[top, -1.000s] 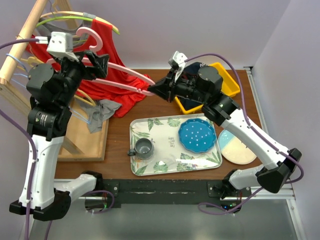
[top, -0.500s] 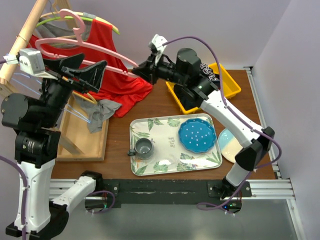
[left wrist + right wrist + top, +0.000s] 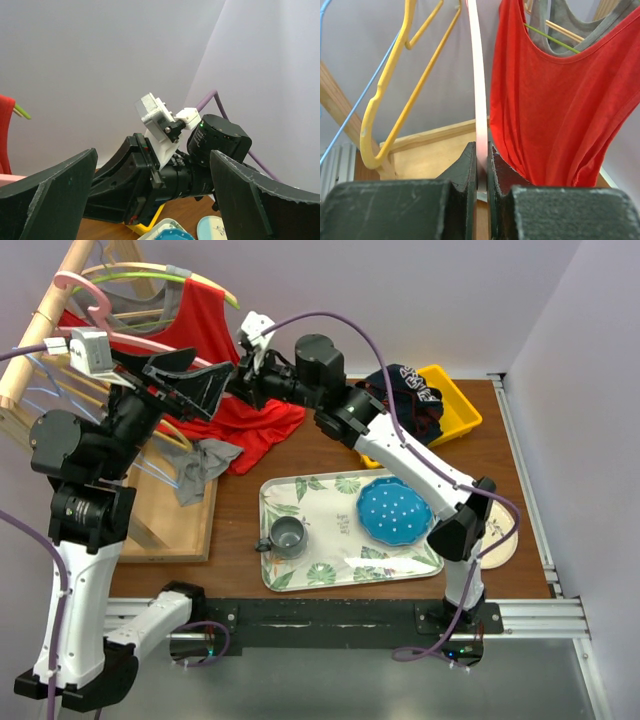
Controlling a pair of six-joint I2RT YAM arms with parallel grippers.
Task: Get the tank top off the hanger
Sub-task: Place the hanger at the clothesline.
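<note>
While right jaws clamp the hanger (image 3: 479, 100), tank top (image 3: 555, 110) hangs just beside, perhaps touching; left jaws wide.

A brown wooden table (image 3: 510, 455) carries a leaf-patterned tray (image 3: 320, 505). On the tray a grey mug (image 3: 287, 535) stands upright near its left edge, and a blue plate (image 3: 395, 512) with white dots lies at its right end. Behind the tray sits a yellow bin (image 3: 458, 410) with a dark garment (image 3: 405, 390) heaped over its rim. A pale plate (image 3: 500, 540) lies just right of the tray, partly hidden. At the left stands a wooden rack (image 3: 170, 520), a grey cloth (image 3: 205, 465) crumpled on its base and a yellow hanger (image 3: 370, 120) hanging from it.
</note>
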